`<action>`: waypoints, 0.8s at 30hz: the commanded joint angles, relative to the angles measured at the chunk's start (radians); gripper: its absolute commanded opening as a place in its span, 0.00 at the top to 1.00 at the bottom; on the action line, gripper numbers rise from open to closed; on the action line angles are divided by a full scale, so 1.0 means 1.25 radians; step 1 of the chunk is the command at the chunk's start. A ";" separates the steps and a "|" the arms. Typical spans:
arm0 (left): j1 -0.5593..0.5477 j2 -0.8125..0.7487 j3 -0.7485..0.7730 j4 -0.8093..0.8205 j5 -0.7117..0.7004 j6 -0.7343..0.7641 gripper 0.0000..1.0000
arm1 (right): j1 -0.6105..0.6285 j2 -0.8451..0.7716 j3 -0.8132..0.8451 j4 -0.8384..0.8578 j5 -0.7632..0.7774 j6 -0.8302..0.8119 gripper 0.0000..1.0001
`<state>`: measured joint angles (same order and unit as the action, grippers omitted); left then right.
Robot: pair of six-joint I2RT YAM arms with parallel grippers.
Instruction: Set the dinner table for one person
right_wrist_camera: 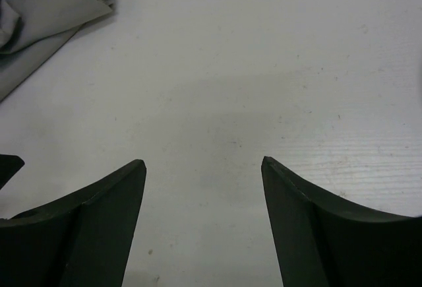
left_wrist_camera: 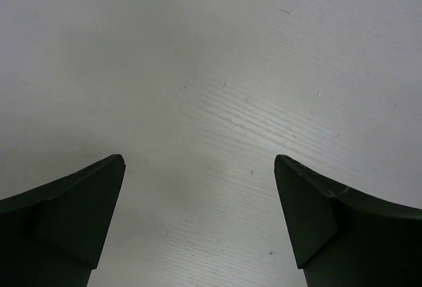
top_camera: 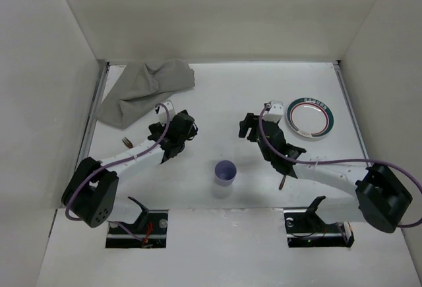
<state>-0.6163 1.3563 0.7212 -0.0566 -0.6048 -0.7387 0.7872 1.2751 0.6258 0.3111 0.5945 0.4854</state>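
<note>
Both the left gripper [left_wrist_camera: 198, 161] and the right gripper [right_wrist_camera: 203, 161] are hanging wide open just over the white dinner table [top_camera: 224, 92]. A purple cup [top_camera: 225, 171] is standing between the arms, and a green-rimmed plate [top_camera: 310, 101] is lying beside the right gripper.

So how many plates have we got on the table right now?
1. The green-rimmed plate lies flat near the right edge of the dinner table. The crumpled grey cloth in the far left corner could hide another; none shows.
</note>
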 commanded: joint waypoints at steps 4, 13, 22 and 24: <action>0.006 -0.015 0.028 0.054 -0.042 0.025 0.00 | -0.027 -0.025 -0.007 0.044 -0.031 0.036 0.26; 0.048 0.038 0.062 0.151 -0.022 0.112 0.00 | -0.088 -0.092 -0.061 0.070 -0.127 0.080 0.87; 0.109 0.211 0.184 0.350 -0.012 0.253 0.65 | -0.131 -0.079 -0.072 0.079 -0.184 0.116 0.72; 0.130 0.246 0.233 0.341 -0.020 0.265 0.84 | -0.133 -0.078 -0.076 0.086 -0.185 0.116 0.62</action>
<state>-0.4858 1.6394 0.9230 0.2749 -0.6090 -0.4831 0.6312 1.1797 0.5392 0.3523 0.3901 0.6193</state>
